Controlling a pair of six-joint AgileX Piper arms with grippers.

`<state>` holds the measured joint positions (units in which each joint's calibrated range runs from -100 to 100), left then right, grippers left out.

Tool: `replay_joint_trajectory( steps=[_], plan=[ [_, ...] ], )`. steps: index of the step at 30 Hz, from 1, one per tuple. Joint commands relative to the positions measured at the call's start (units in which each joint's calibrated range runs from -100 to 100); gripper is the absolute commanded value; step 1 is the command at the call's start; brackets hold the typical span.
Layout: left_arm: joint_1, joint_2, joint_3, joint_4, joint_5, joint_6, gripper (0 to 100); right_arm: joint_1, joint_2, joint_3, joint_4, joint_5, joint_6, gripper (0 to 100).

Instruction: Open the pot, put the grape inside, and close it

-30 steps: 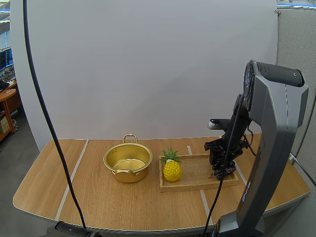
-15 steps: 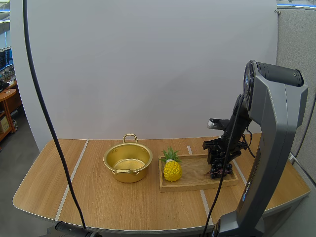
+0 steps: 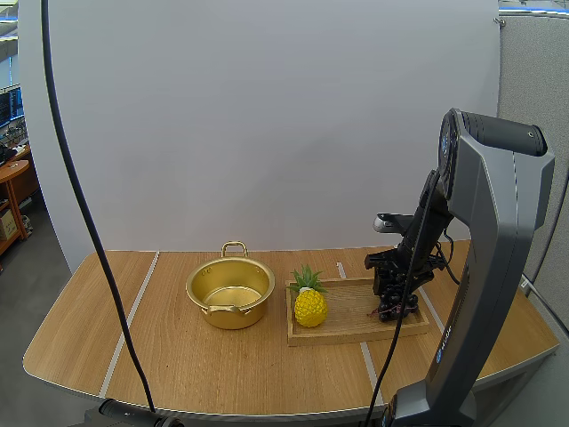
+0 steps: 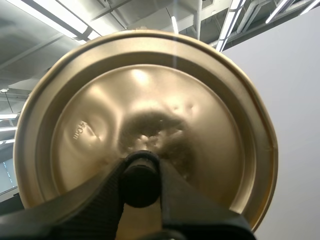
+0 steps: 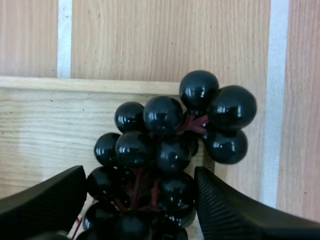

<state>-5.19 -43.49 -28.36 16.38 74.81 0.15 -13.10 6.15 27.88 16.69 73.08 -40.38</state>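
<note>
An open gold pot (image 3: 229, 292) stands lidless on the table, left of a wooden tray (image 3: 351, 331). My right gripper (image 3: 395, 297) hangs over the tray's right end, shut on a bunch of dark grapes (image 3: 391, 310) that dangles just above the tray floor. From the right wrist, the grapes (image 5: 167, 145) sit pinched between the two fingers (image 5: 45, 202) of the right gripper (image 5: 140, 215), over the tray's edge (image 5: 75, 84). My left gripper (image 4: 141, 172) is shut on the black knob (image 4: 141, 181) of the gold lid (image 4: 165, 95), held up in the air.
A yellow toy pineapple (image 3: 309, 305) stands upright on the tray's left end, between the pot and the grapes. Bare wooden table (image 3: 133, 347) lies left of and in front of the pot. The right arm's grey base (image 3: 480, 267) stands at the right edge.
My right gripper has risen a little and shifted slightly left, lifting the grapes off the tray floor. Pot and pineapple have not moved.
</note>
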Motion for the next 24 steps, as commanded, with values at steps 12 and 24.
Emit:
replay_joint_trajectory(
  steps=[12,24],
  plan=[
    [-0.11,-0.3,-0.2,0.4,-2.0,-0.4,0,0.0,-0.3,3.2,0.6,-5.1,-0.2,100],
    [-0.11,-0.3,-0.2,0.4,-2.0,-0.4,0,0.0,-0.3,3.2,0.6,-4.8,-1.6,0]
  ],
)
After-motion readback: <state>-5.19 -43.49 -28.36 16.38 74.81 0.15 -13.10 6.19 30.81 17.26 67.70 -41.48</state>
